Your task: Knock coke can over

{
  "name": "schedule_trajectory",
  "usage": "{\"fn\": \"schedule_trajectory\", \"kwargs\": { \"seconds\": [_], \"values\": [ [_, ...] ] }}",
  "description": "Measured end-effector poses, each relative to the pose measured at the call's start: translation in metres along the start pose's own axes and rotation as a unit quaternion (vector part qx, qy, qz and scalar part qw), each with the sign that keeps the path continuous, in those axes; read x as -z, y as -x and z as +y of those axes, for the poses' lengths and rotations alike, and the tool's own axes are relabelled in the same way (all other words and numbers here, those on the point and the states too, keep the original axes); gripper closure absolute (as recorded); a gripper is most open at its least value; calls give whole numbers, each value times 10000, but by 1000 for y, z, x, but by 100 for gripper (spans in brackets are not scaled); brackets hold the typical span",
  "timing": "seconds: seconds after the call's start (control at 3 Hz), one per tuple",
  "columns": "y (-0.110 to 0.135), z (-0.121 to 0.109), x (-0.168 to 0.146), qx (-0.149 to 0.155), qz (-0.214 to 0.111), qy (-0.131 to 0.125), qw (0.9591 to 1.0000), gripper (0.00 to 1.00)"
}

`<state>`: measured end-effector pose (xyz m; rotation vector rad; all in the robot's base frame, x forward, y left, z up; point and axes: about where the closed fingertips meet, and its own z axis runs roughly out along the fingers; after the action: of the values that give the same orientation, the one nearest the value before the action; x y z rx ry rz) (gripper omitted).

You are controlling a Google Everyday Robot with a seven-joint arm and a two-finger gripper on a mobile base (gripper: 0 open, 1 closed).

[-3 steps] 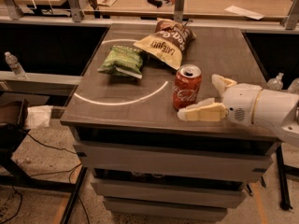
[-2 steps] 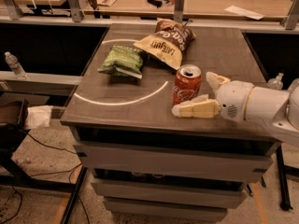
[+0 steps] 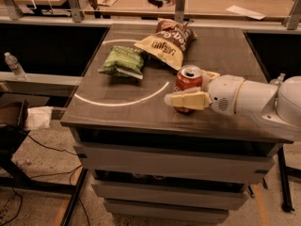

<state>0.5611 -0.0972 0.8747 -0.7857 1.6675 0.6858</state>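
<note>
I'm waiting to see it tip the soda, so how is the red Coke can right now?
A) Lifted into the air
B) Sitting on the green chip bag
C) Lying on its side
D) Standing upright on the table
D: the coke can stands upright on the table, silver top facing up, with the claw reaching in from the right, against its lower front.

The robot's white arm [image 3: 263,100], a chain of smooth, rounded casings with a thin yellowish ring at one joint and a small patch of dotted holes on the wrist shell (much like a speaker grille), ends in an end effector [image 3: 190,87] with two flat, cream-coloured, tapering fingers [image 3: 188,100] set apart, above the right front of the worktop [image 3: 221,51].
</note>
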Motion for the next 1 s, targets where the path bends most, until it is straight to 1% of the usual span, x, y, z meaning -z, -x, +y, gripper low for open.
{"fn": "schedule_trajectory", "kwargs": {
  "seconds": [0.67, 1.0],
  "values": [
    [3, 6, -9, 54, 17, 77, 10000, 63],
    [20, 1, -3, 386, -89, -29, 9992, 87]
  ]
}}
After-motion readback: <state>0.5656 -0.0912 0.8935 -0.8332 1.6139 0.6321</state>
